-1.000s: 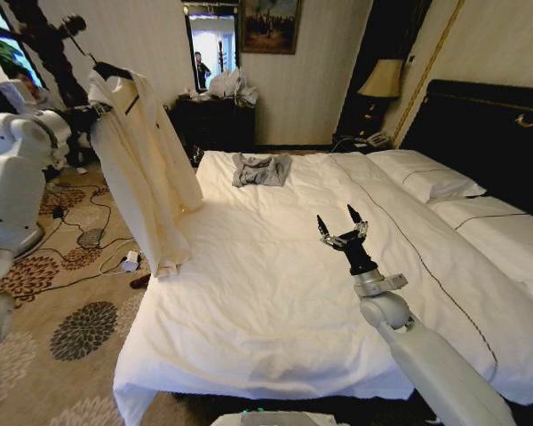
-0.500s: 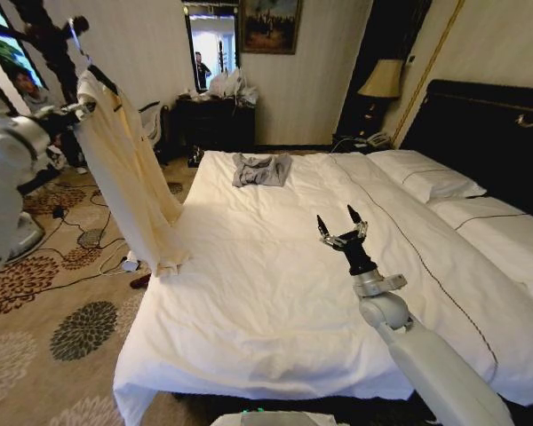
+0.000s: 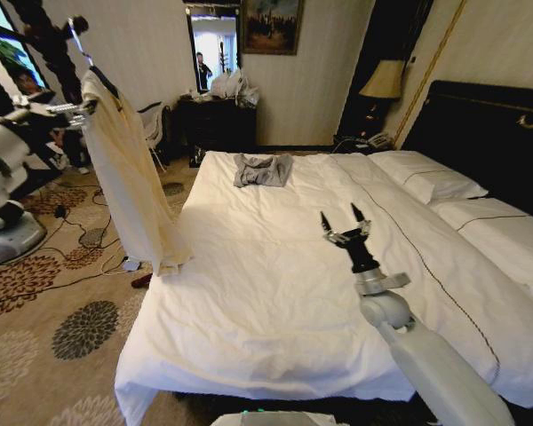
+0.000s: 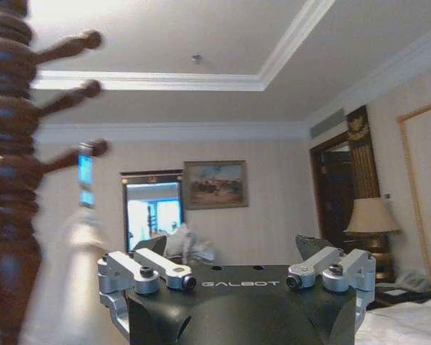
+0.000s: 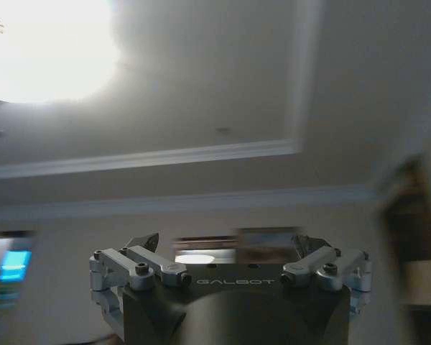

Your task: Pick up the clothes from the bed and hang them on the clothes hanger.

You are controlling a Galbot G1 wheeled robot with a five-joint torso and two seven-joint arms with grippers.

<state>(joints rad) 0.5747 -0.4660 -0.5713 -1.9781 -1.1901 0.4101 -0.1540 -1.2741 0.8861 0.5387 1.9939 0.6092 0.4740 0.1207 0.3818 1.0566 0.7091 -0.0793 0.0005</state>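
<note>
Clothes (image 3: 129,169) hanging past bed (image 3: 275,293) edge, right hand (image 3: 344,222) spread

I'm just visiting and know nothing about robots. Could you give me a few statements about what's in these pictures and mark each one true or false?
1. The cream garment lies flat on the bed. False: it hangs beside the bed, on the clothes hanger.
2. A small grey garment lies on the bed. True.
3. The right gripper grips a pillow. False: it is open and empty above the sheet.
4. The left gripper is beside the garment's shoulder. True.
</note>
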